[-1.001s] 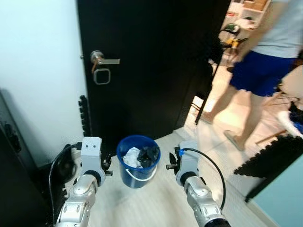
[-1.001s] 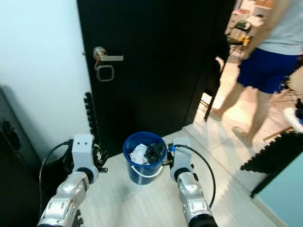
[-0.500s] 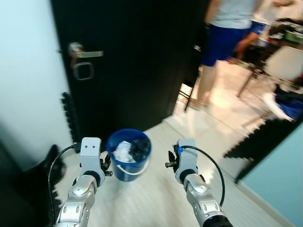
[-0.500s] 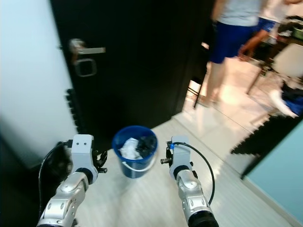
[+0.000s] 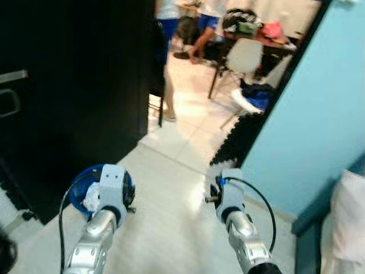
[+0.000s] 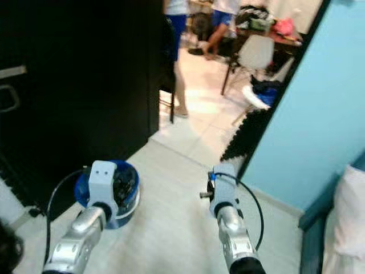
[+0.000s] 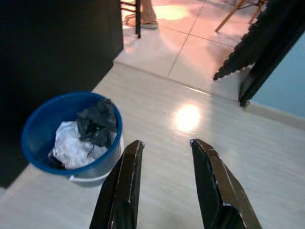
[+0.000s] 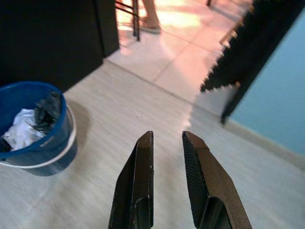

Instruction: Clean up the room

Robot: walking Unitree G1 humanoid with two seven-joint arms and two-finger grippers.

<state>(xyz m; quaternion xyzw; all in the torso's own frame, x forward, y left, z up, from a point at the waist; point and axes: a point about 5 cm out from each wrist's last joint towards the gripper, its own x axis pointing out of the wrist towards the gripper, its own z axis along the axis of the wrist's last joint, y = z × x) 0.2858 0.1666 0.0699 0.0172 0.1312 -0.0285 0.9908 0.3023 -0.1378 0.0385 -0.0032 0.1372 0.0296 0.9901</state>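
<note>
A blue bucket (image 7: 29, 137) holding white paper and a black bag stands on the pale wood floor beside the black door (image 5: 74, 85). In the eye views the blue bucket (image 6: 126, 184) sits at the lower left, partly behind my left arm (image 5: 112, 184). My left gripper (image 7: 167, 143) hangs open above the floor just to the right of the bucket, with nothing between its fingers. My right gripper (image 8: 167, 134) is open too, over bare floor, and the bucket (image 8: 43, 157) lies well off to its side. My right arm (image 5: 230, 187) reaches forward at lower centre.
Past the doorway two people stand on shiny tiles (image 5: 188, 123), by a white chair (image 5: 244, 54) and a cluttered table. Black foam mats (image 5: 236, 142) lean at the foot of a light blue wall (image 5: 319, 103). White bedding (image 5: 349, 222) is at the far right.
The camera has swung right: the bucket slid from centre to lower left, and the bedding came into view. Both grippers hold the same pose.
</note>
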